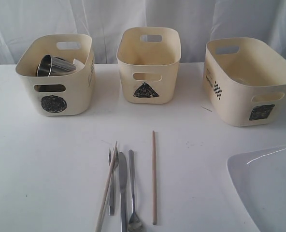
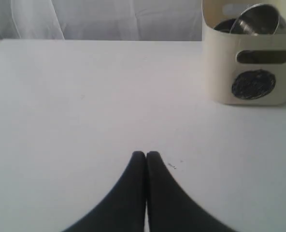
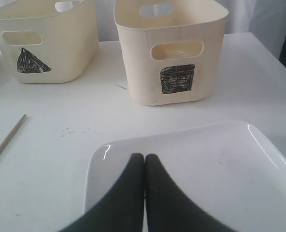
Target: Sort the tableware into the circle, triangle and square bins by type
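Note:
The circle bin (image 1: pixel 75 99) at back left holds shiny steel mugs (image 1: pixel 50 65), and it also appears in the left wrist view (image 2: pixel 220 72). The triangle bin (image 1: pixel 128 82) stands at back centre and the square bin (image 1: pixel 230 104) at back right. At the front centre lie a fork (image 1: pixel 111 193), a knife (image 1: pixel 122 193), a spoon (image 1: pixel 133 203) and two chopsticks (image 1: pixel 107 186) (image 1: pixel 154 179). A white plate (image 1: pixel 268 188) lies at the front right. My left gripper (image 2: pixel 145 154) is shut over bare table. My right gripper (image 3: pixel 144 157) is shut well above the plate (image 3: pixel 220 169). The exterior view shows neither gripper.
A white curtain hangs behind the bins. The table is white. In the right wrist view the square bin (image 3: pixel 143 72) stands beyond the plate, the triangle bin (image 3: pixel 70 53) beside it, and one chopstick (image 3: pixel 7 140) lies off to the side.

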Controlling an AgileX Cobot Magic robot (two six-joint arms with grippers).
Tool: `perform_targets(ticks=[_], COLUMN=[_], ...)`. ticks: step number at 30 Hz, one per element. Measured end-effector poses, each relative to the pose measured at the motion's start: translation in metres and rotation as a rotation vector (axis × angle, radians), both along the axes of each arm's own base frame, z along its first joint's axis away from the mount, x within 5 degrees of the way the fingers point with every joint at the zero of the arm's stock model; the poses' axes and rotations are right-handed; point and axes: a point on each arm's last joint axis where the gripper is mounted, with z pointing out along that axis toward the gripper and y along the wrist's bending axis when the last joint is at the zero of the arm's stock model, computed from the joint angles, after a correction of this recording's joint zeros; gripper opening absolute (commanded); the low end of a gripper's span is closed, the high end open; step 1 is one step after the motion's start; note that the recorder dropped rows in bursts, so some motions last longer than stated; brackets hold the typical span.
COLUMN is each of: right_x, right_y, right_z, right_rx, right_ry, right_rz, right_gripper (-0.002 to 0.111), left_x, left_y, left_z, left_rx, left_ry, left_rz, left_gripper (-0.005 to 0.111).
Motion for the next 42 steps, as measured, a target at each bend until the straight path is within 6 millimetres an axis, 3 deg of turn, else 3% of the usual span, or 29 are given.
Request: perform_targets(ticks=[3,7,12,27,42], right_x=[0.0,0.0,0.0,0.0,0.0], right_y=[0.0,0.0,0.0,0.0,0.0], right_z=[0.0,0.0,0.0,0.0,0.0], right_rx=[0.0,0.0,0.0,0.0,0.0], right_ry=[0.0,0.0,0.0,0.0,0.0], right_rz=[0.0,0.0,0.0,0.0,0.0], right_gripper=[0.0,0.0,0.0,0.0,0.0], left_x=[-0.001,-0.005,-0.013,-0.016,-0.017], left_y=[0.001,-0.001,-0.005,-0.015,-0.016], left_z=[-0.014,-0.038,-0.051,-0.05,-0.05], left_rx=[0.061,-0.02,-0.01,-0.014,-0.014], left_ry=[0.027,0.07,0.176,0.143,0.143], left_rz=[-0.008,0.003,-0.033,-0.215,-0.225], left_gripper=[0.0,0.0,0.0,0.0,0.0])
